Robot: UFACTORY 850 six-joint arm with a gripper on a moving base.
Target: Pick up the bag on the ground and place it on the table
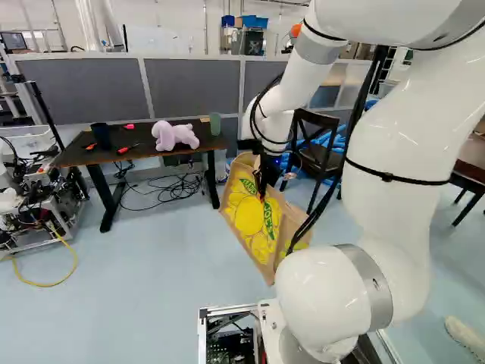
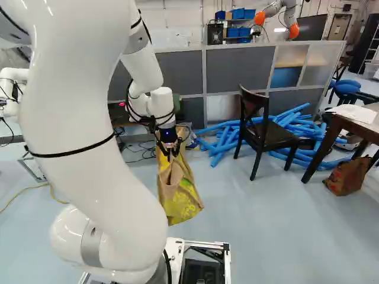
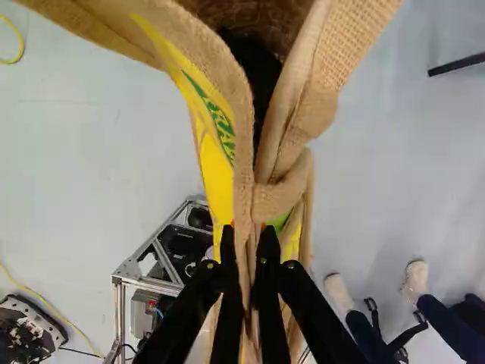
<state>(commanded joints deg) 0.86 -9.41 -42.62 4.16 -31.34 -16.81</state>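
Ahead of the arm [image 2: 89, 142], the jute bag [image 1: 246, 216] is hanging from the gripper [image 3: 248, 250], over the floor [image 1: 151, 265], between the dark table [image 1: 79, 156] and the chair [image 2: 263, 136]. For the step in hand, which I am judging to be the carrying, the arm should be raising the bag until its low end is passing above the table edge, and then be turning slowly toward the table. Quick turning could be making the soft bag swing into the plush toy [image 1: 174, 136] or the green cup [image 1: 215, 123]. Over a bare part of the tabletop, it should be lowering gently, and opening only when the table is bearing the weight. The two fingers are standing nearly together, and they are pinching the folded rim of the bag from both sides.
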